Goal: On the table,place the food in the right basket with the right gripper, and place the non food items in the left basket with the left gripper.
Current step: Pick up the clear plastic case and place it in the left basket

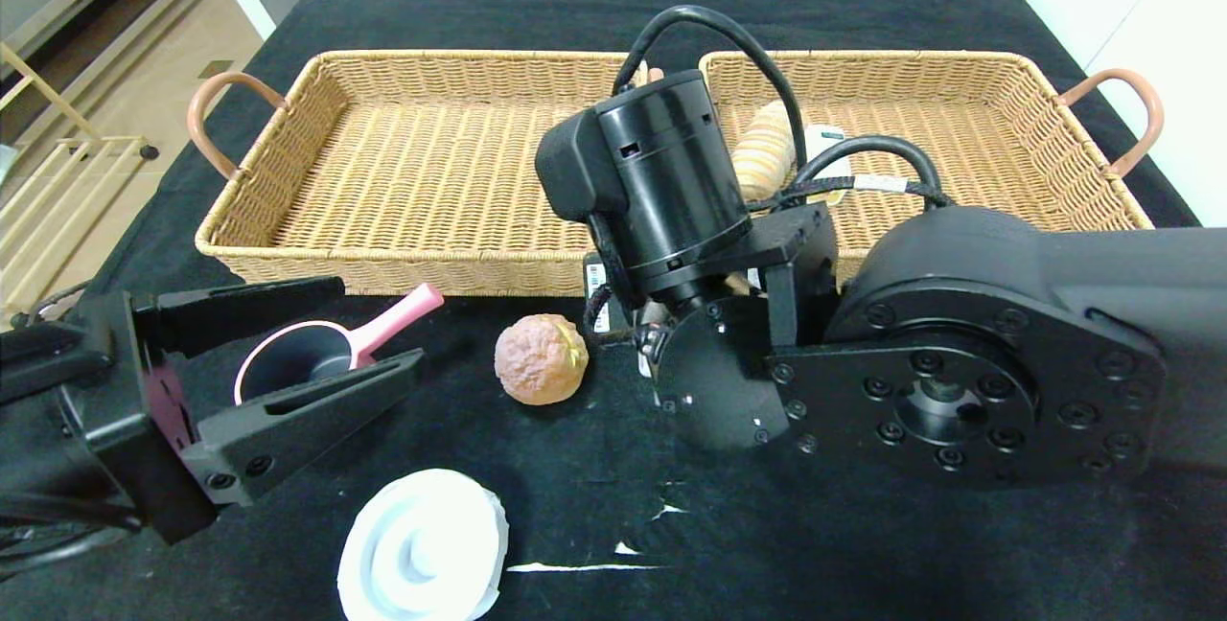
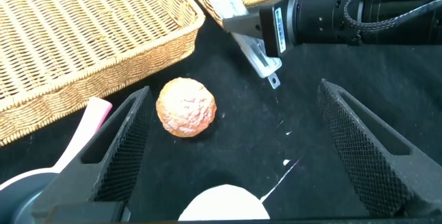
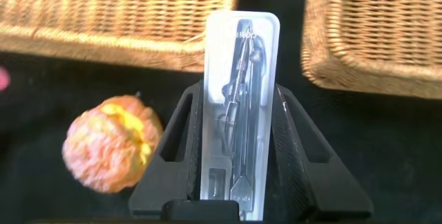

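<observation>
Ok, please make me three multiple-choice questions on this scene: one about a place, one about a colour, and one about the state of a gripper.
1. Where does the round pastry lie?
A. on the black cloth
B. in the left basket
C. in the right basket

2. What colour is the handle of the small pan?
A. blue
B. pink
C. green

3. What is the state of the right gripper?
A. open and empty
B. shut on the clear compass case
C. shut on a spoon

Answers:
1. A, as the pastry rests on the cloth in front of both baskets.
2. B, as the head view shows it pink.
3. B, as the case sits between the fingers in the right wrist view.
</observation>
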Controlling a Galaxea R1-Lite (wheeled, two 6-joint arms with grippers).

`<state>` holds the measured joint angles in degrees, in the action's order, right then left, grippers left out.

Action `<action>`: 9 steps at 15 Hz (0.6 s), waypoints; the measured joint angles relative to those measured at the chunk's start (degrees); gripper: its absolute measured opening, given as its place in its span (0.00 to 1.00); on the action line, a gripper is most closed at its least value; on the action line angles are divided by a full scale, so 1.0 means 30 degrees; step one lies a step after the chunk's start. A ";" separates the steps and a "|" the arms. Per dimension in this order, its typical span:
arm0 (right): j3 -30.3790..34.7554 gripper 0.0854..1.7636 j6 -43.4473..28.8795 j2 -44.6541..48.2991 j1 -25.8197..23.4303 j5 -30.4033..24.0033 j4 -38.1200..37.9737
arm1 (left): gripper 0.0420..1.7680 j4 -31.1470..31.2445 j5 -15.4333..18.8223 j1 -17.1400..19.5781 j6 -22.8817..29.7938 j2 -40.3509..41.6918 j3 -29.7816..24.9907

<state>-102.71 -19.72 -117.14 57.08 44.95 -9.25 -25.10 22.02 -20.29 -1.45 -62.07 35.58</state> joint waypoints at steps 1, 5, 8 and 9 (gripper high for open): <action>0.0000 0.36 0.0484 0.0073 -0.0081 -0.0605 0.0081 | 0.97 -0.0004 0.0000 0.0000 0.0000 0.0000 0.0000; -0.0024 0.36 0.3129 0.0337 -0.0475 -0.2901 0.1902 | 0.97 -0.0012 0.0008 0.0000 -0.0008 0.0012 -0.0012; -0.0061 0.36 0.5595 0.0366 -0.0992 -0.4832 0.4405 | 0.97 -0.0020 0.0000 -0.0008 -0.0008 0.0012 -0.0020; -0.0061 0.36 0.6099 0.0366 -0.1166 -0.5449 0.4974 | 0.97 -0.0020 0.0000 -0.0008 -0.0012 0.0012 -0.0020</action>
<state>-102.89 -1.43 -116.04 53.58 28.60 5.67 -25.16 22.02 -20.31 -1.49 -62.04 35.52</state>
